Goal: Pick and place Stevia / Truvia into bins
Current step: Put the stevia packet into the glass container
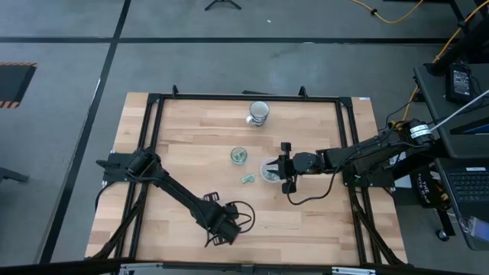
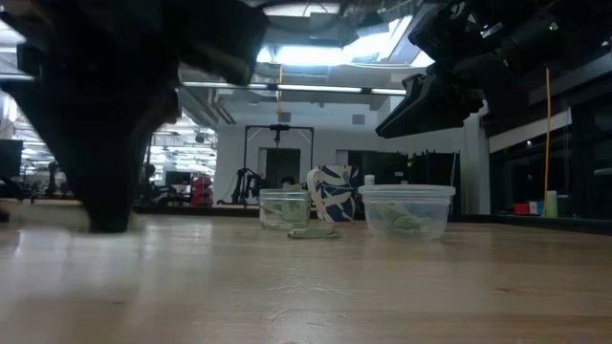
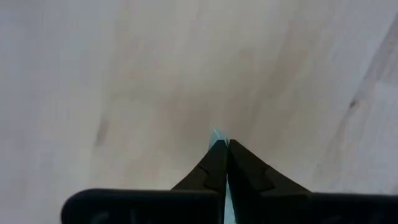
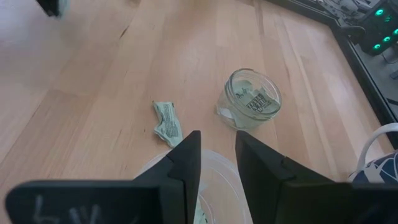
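Observation:
A crumpled light green packet (image 4: 168, 124) lies flat on the wood between the two cups (image 1: 247, 179) (image 2: 313, 232). The narrow clear glass (image 4: 249, 99) (image 1: 239, 156) stands upright with packets inside. The wider translucent white cup (image 2: 406, 210) (image 1: 267, 173) also has green paper in it. My right gripper (image 4: 217, 158) (image 1: 281, 167) hovers open just above this white cup's rim (image 4: 214, 177), with nothing between its fingers. My left gripper (image 3: 222, 144) (image 1: 220, 228) is shut and low over the near part of the table, far from the cups. A thin pale blue strip shows between its fingertips.
A whitish cup with dark blue bands (image 1: 259, 112) (image 2: 333, 194) stands behind the others, near the far edge. A dark frame (image 1: 153, 103) rims the table. Bare wood lies left of the cups and between the two arms.

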